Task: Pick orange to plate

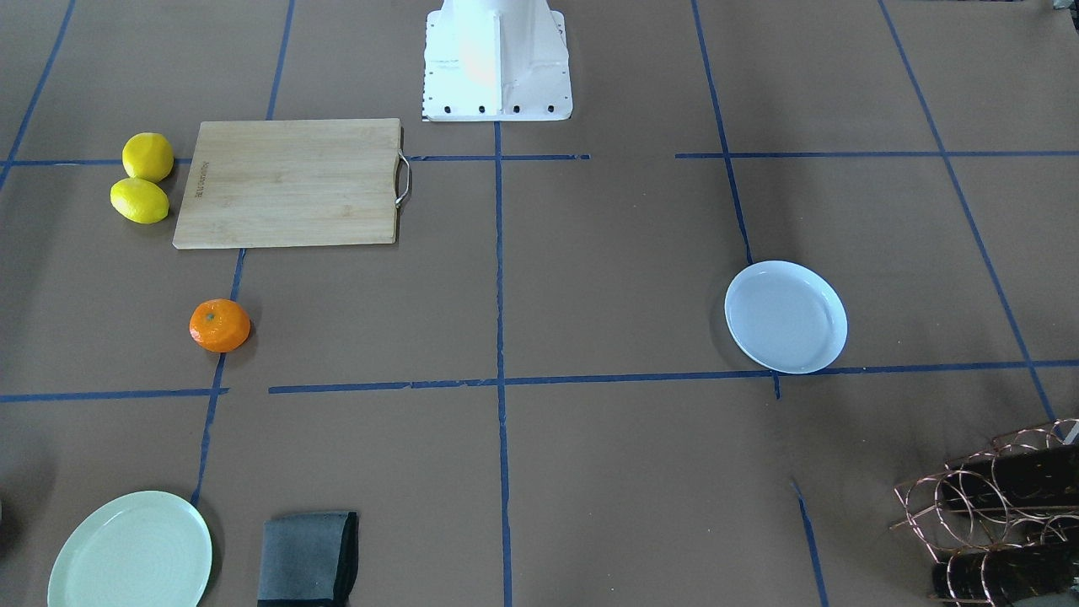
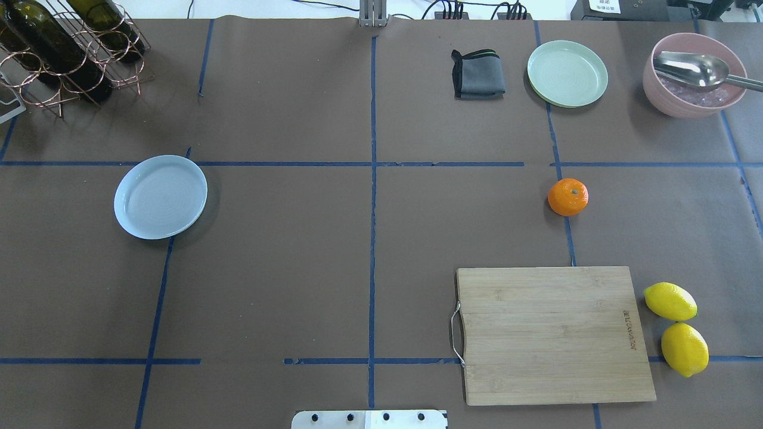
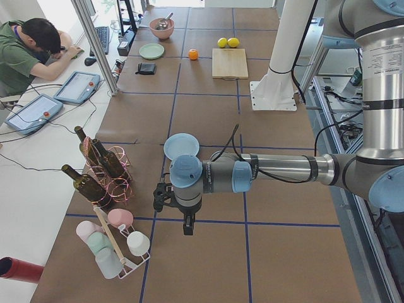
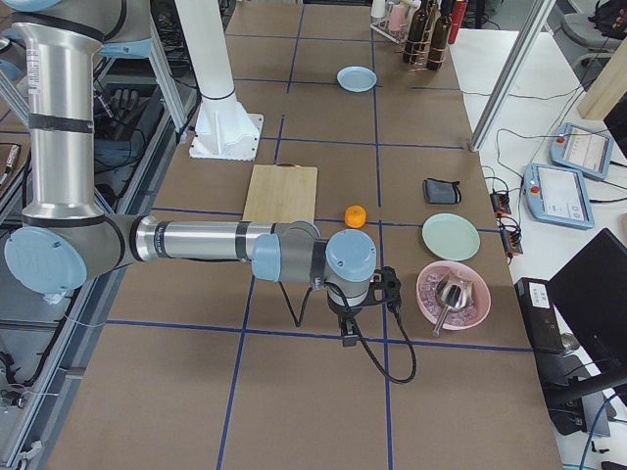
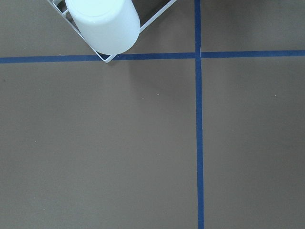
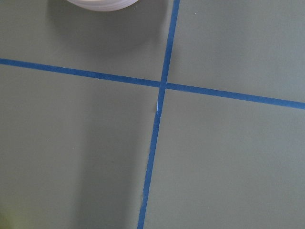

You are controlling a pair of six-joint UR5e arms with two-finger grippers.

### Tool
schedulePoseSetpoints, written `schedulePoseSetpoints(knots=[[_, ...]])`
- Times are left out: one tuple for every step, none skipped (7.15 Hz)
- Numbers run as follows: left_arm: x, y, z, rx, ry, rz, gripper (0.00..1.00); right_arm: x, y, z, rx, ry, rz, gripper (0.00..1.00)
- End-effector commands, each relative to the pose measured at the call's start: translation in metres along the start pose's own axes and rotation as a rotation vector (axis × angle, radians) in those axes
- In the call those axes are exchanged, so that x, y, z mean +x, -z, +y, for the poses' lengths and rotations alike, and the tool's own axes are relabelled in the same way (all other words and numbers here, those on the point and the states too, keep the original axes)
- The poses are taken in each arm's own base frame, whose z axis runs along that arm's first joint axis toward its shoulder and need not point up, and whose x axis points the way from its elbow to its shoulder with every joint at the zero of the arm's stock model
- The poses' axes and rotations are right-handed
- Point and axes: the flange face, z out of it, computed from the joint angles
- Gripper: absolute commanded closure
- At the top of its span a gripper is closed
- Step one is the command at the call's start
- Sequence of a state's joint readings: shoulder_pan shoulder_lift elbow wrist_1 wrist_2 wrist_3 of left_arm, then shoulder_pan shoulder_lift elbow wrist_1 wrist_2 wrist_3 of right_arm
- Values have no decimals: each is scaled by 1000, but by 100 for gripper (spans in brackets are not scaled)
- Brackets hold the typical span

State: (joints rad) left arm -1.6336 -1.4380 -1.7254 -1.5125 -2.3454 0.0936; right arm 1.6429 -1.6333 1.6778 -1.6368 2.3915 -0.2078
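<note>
The orange [image 2: 567,196] lies alone on the brown table, on a blue tape line on the robot's right side, just beyond the cutting board; it also shows in the front view [image 1: 219,324]. The pale bluish-white plate [image 2: 160,196] sits bare on the robot's left side [image 1: 786,316]. Neither gripper enters the overhead or front views. My left gripper [image 3: 163,196] hangs near the table's left end, past the plate. My right gripper [image 4: 391,289] hovers beside the pink bowl, well away from the orange. I cannot tell whether either is open or shut.
A wooden cutting board [image 2: 554,333] lies near the robot's base, with two lemons [image 2: 676,328] beside it. A green plate [image 2: 567,72], a grey cloth [image 2: 478,74] and a pink bowl with a spoon [image 2: 691,74] stand at the far right. A bottle rack [image 2: 65,47] is at the far left, and a cup rack [image 3: 117,246] beyond it.
</note>
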Motion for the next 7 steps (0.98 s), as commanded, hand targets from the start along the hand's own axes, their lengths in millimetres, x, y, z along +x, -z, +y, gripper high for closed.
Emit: schedulePoseSetpoints(knots=[[1, 1, 0, 2, -2, 0, 0, -3, 3, -2, 7, -45, 1, 0], [3, 3, -4, 12, -14, -3, 0, -3, 4, -2, 8, -68, 1, 0], [11, 9, -11, 36, -44, -3, 0, -4, 4, -3, 11, -66, 0, 0], [21, 18, -23, 91, -102, -7, 0, -5, 5, -3, 12, -64, -1, 0], [31, 22, -29, 140, -85, 6, 0, -7, 7, -5, 16, -59, 0, 0], [63, 15, -40, 199, -111, 27, 0, -7, 7, -5, 16, -59, 0, 0], [87, -2, -42, 202, -106, 49, 0, -10, 10, -6, 22, -51, 1, 0]])
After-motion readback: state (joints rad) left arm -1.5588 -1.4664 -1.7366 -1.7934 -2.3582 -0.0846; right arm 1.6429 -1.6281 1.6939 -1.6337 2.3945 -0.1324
